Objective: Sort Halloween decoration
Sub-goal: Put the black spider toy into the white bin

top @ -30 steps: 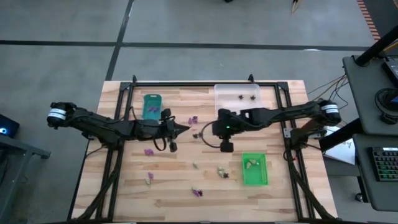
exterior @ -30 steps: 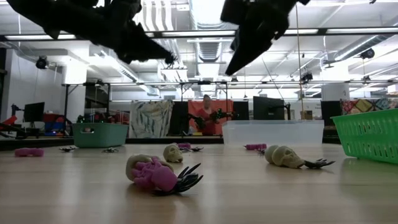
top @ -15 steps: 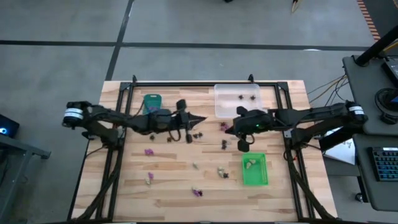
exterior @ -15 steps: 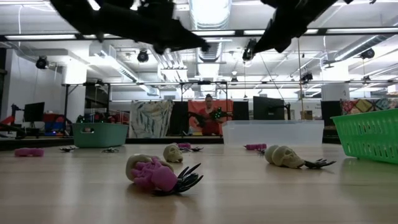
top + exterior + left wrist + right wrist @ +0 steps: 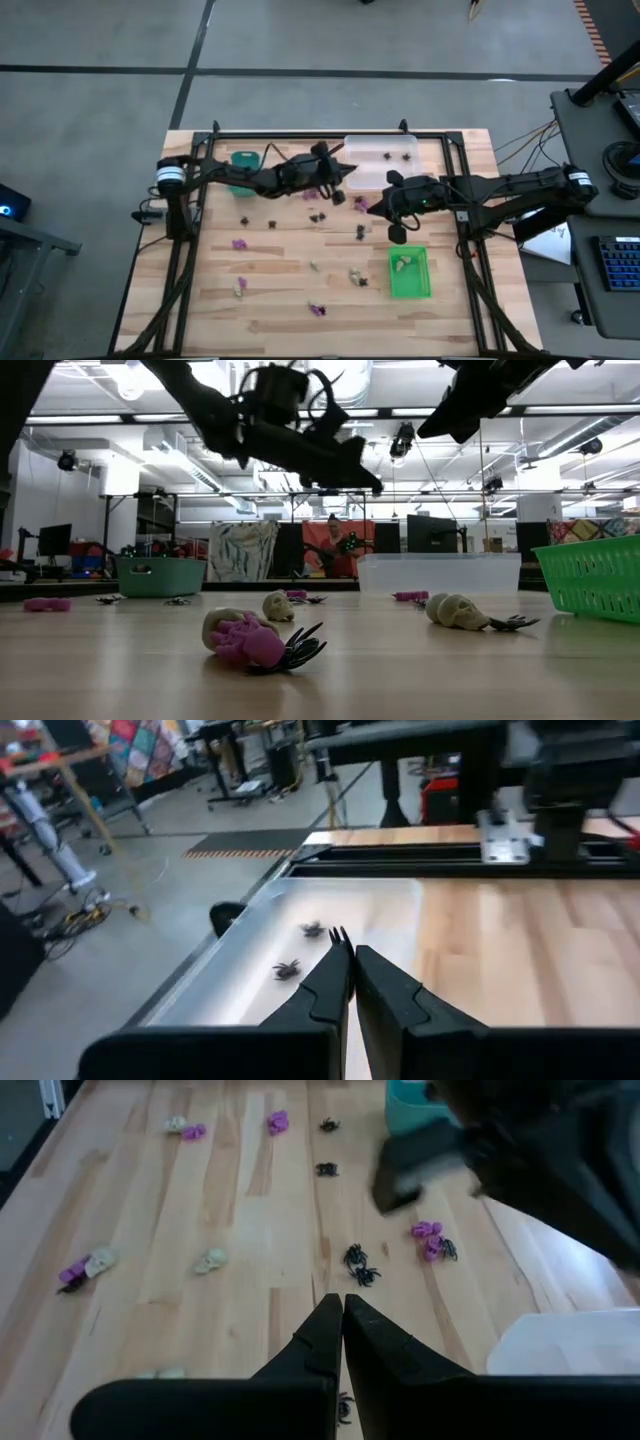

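The Halloween decoration lies scattered on the wooden table: purple pieces (image 5: pixel 239 243), cream skulls (image 5: pixel 357 277) and black spiders (image 5: pixel 360 232). Two black spiders (image 5: pixel 287 969) lie in the clear tray (image 5: pixel 383 160). My left gripper (image 5: pixel 351 950) reaches from the left over that tray's left rim, shut on a black spider. My right gripper (image 5: pixel 338 1302) hangs shut and holds nothing, above the table's middle right (image 5: pixel 372 205), over spiders (image 5: pixel 358 1265) and a purple piece (image 5: pixel 430 1238). My left gripper pinches a black spider at its very fingertips; only thin legs (image 5: pixel 338 932) stick out past the shut fingers. The fingers lie nearly level, coming from the table's left. The spider is lifted clear, above the clear tray's left rim (image 5: pixel 230 945).
A teal tray (image 5: pixel 243 170) stands at the far left, partly under my left arm. A green basket tray (image 5: pixel 408 272) with a cream piece inside stands near the right. A black frame rail (image 5: pixel 300 135) runs along the table's far side. People and desks show in the room beyond.
My left gripper, staying shut, has swept from the table's middle toward the right and far edge, ending over the clear tray's rim. My right gripper has drawn back toward the right edge and then kept still. The pieces on the table have not moved.
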Robot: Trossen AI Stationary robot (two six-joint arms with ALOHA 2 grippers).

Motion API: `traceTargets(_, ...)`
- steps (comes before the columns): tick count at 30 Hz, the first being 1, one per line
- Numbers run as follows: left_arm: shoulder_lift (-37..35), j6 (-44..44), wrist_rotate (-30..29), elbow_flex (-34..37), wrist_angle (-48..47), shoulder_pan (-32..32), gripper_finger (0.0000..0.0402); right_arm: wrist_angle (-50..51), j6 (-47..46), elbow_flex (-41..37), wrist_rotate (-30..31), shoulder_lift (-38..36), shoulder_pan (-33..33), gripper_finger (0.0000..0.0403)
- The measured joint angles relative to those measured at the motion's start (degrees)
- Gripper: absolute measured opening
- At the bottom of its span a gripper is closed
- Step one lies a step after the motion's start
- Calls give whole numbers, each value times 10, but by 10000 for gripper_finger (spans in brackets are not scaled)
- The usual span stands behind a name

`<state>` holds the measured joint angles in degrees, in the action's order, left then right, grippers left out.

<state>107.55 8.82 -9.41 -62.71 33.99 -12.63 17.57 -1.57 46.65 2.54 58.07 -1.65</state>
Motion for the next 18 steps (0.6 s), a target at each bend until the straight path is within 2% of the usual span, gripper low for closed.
traceTargets(7,58,-82,1,-75,-69,-40,0,0,11,0,0,1,0,9)
traceTargets(12,98,-106,3,-144,-136,-45,0,-4,16,0,0,2,0,9)
traceTargets(18,118,-111,-17,-165,-141,-47,10,-5,8,0,0,3,0,9)
